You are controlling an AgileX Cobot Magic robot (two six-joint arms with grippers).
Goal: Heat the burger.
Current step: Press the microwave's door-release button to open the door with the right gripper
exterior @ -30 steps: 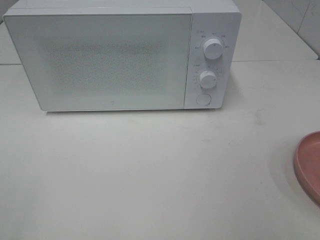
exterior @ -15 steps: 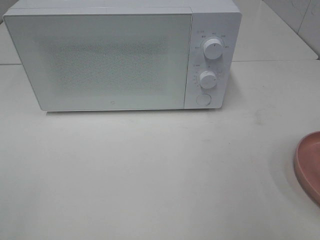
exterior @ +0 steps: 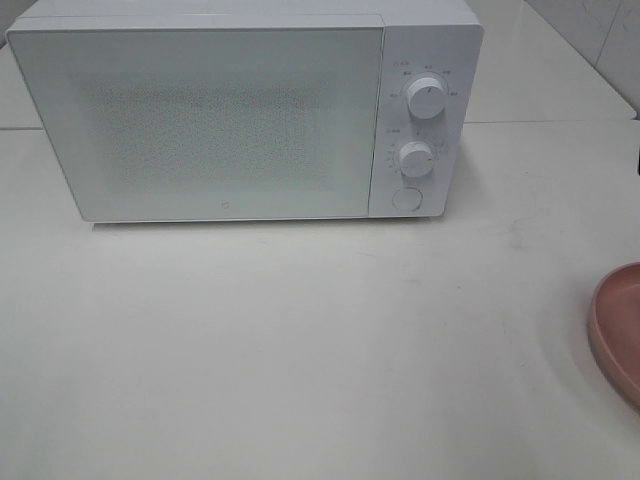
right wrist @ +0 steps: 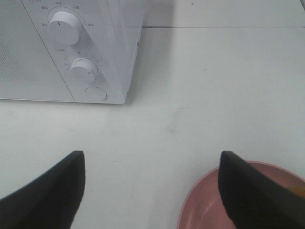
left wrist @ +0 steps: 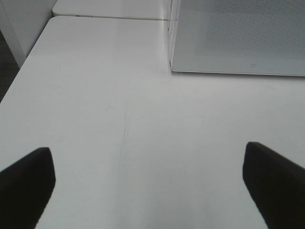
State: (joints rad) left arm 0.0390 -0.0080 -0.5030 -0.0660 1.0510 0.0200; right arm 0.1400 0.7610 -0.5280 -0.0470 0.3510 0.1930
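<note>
The burger is almost wholly out of view: only a small orange-brown and green sliver [right wrist: 299,189] shows on the pink plate [right wrist: 202,202] at the frame edge. The plate [exterior: 618,320] sits at the right table edge in the exterior view. The white microwave [exterior: 200,120] stands at the back with its door shut. My left gripper [left wrist: 152,186] is open and empty over bare table, left of the microwave's front. My right gripper [right wrist: 152,191] is open and empty, above the table beside the plate. Only a dark sliver of my right gripper shows at the right edge of the exterior view.
The microwave panel has two round knobs [exterior: 427,100] [exterior: 415,158] and a round button [exterior: 406,198]; they also show in the right wrist view [right wrist: 66,21]. The white table [exterior: 300,340] stretches in front of the microwave. The table's left edge [left wrist: 19,71] drops off.
</note>
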